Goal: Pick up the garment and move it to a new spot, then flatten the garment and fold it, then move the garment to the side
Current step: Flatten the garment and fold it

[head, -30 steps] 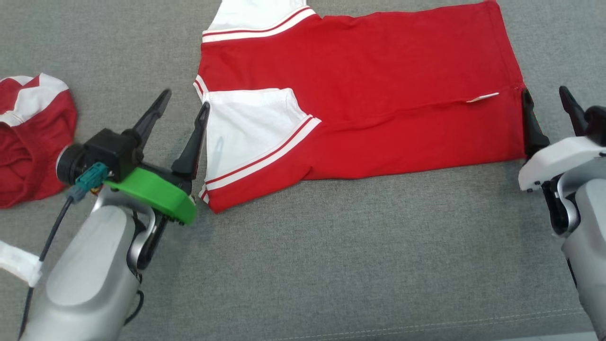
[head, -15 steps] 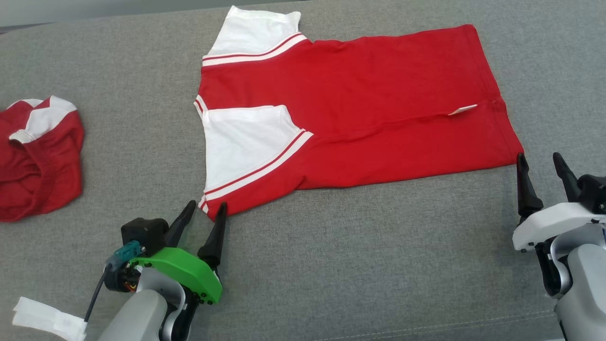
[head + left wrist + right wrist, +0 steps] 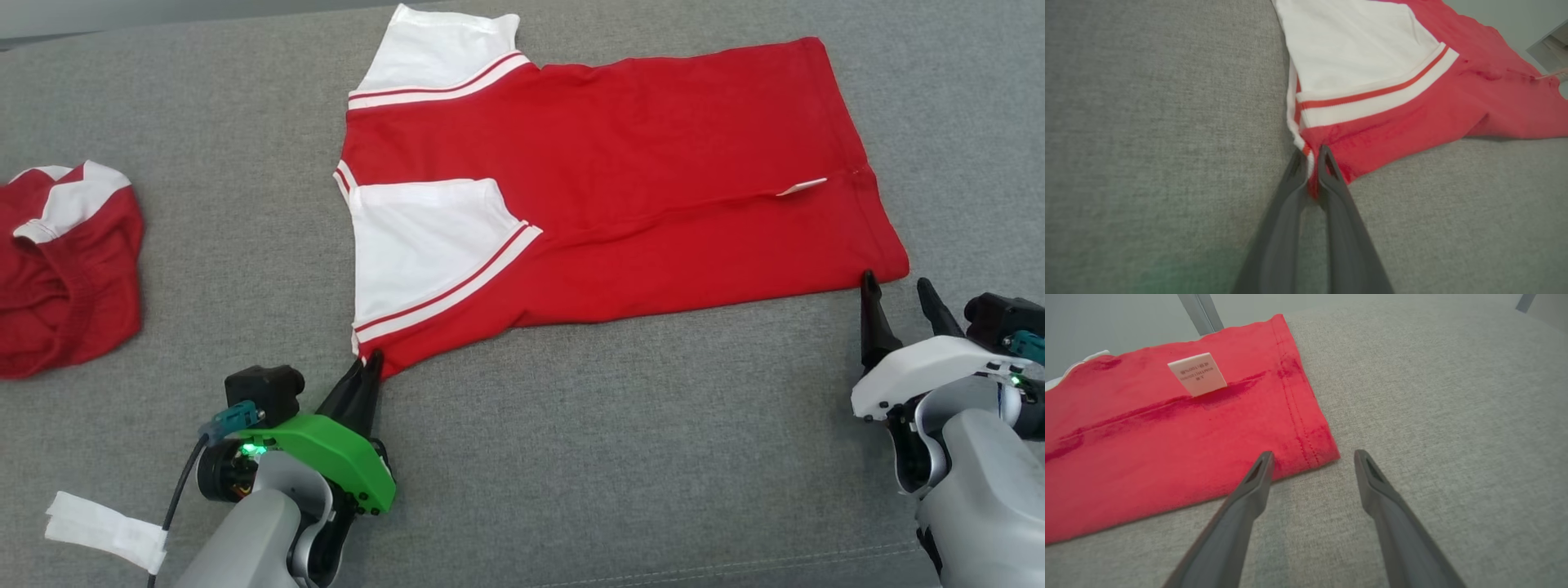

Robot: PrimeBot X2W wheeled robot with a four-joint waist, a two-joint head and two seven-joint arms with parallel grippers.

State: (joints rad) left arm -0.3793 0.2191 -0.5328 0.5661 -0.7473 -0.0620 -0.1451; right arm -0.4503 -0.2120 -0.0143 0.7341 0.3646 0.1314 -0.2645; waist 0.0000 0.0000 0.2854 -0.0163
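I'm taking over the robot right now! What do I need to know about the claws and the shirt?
The left claw is shut on the near shoulder corner of the red-and-white shirt.
The right claw is open, with the shirt's near hem corner between its fingers, not gripped yet.
The shirt lies flat on the grey cushion, near sleeve over the body, so it looks folded once.
Another red garment lies crumpled at the left.
Left to do: close the right claw, finish folding, move the shirt aside.
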